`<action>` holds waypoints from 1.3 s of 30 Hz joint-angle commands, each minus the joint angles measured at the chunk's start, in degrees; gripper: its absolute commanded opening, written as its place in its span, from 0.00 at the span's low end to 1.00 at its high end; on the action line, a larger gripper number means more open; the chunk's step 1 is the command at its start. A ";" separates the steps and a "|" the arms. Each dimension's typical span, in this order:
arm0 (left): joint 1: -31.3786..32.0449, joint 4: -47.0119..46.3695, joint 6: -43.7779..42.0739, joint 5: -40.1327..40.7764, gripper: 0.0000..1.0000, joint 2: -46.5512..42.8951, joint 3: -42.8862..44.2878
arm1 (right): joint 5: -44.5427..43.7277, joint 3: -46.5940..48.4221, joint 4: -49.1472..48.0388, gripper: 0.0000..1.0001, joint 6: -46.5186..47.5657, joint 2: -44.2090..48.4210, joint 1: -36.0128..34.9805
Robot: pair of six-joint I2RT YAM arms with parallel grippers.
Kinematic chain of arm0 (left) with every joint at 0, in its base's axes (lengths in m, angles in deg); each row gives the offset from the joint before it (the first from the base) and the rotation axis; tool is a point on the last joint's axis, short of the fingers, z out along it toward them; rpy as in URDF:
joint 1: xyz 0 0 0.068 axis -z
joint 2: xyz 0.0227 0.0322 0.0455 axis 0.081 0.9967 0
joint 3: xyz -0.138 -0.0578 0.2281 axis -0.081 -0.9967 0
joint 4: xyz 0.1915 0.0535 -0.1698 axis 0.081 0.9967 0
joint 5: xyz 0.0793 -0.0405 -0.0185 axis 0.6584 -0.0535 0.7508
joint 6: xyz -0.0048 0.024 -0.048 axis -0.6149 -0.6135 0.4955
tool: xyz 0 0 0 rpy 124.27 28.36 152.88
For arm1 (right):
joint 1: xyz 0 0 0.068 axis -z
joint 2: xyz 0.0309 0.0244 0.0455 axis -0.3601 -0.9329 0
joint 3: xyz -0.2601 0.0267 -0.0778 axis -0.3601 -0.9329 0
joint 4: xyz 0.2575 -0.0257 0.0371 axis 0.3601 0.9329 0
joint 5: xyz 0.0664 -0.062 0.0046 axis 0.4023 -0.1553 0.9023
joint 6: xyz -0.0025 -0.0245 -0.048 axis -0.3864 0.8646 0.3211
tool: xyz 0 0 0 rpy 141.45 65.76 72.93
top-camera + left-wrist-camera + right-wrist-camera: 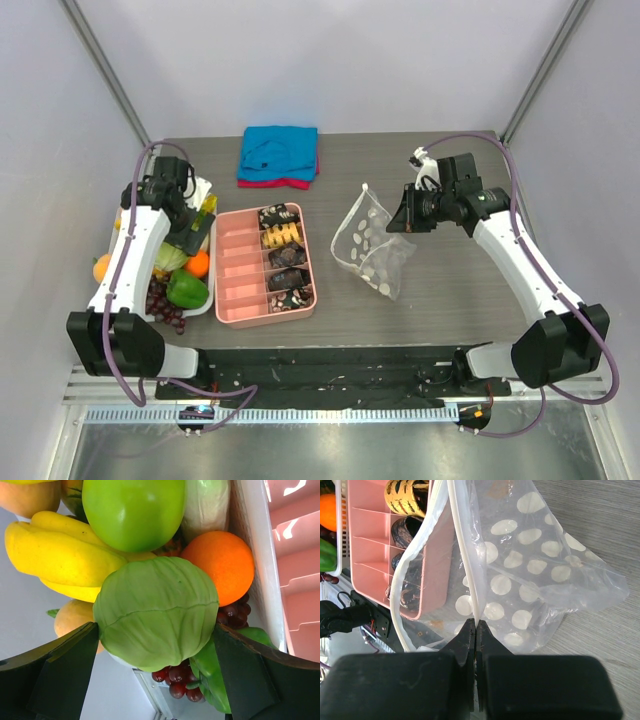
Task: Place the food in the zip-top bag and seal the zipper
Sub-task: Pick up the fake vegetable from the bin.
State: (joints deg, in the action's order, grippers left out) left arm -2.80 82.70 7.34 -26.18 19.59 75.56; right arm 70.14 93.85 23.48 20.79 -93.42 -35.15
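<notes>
Grey counter point(470, 300), white walls. Zip-top bag point(375, 250) just right of pink box point(238, 272) — thin, limp, likely slippery film; best held by stiffer zipper point(470, 555) rim. Right hand point(476, 630) pinched onto zipper. Left hand point(155, 626), left of box — fingers apart either side of green cabbage point(160, 600).

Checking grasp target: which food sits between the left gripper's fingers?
The pale green cabbage: it alone sits inside the left gripper; the orange lies beyond.

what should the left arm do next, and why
Probably lower the left gripper and close it on the green cabbage: the wrist view shows it framed between open fingers, not yet gripped. The right gripper is shut on the zipper, holding the zip-top bag's mouth open.
</notes>
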 commanded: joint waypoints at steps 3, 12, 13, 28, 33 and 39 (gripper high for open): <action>-0.26 -4.59 -2.05 -1.16 1.00 -1.06 -2.71 | 0.82 0.65 -2.06 0.01 0.36 -0.17 -0.20; -0.35 -2.67 -3.01 -1.42 0.70 -1.33 -1.49 | 0.82 0.83 -2.06 0.01 0.45 -0.44 -0.20; -0.27 -2.40 -3.01 -1.51 0.65 -1.24 -0.96 | 0.82 0.74 -2.06 0.01 0.36 -0.44 -0.28; -0.26 8.93 -1.08 -9.84 0.22 0.34 22.56 | 1.78 0.91 -2.24 0.01 0.01 -0.52 -0.28; 0.17 9.47 3.47 -28.97 0.21 2.19 31.55 | 6.52 1.71 -4.52 0.01 -1.57 -0.61 -0.28; 3.77 -1.12 13.49 -50.00 0.19 2.46 34.21 | 16.28 0.74 -11.46 0.01 -8.07 0.17 -1.07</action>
State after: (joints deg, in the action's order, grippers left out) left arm -1.38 90.00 12.43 -57.59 21.77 108.85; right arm 78.47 93.87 19.57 17.51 -94.04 -35.26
